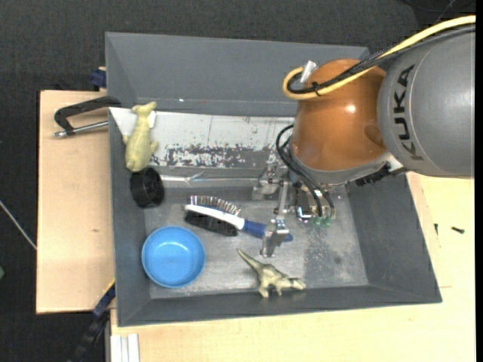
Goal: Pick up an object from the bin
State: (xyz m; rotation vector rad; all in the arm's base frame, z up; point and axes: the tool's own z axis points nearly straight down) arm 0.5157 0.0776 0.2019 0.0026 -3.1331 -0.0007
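— Where is the gripper point(277, 234) now?
— I see its tip low in the middle of the bin point(339, 259), right at the blue handle end of the scrubbing brush point(217, 220). Open or closed, I cannot tell.
— And the brush itself?
— It lies flat, its black bristle head stretching left of the tip. A tan toy dinosaur point(273, 279) lies just below, and a blue bowl point(173, 256) sits further left.

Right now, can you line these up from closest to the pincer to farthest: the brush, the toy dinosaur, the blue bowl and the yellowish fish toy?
1. Brush: its blue handle end lies right by the pincer, mid-bin.
2. Toy dinosaur: just below, by the lower wall.
3. Blue bowl: lower left.
4. Yellowish fish toy: upper left corner.
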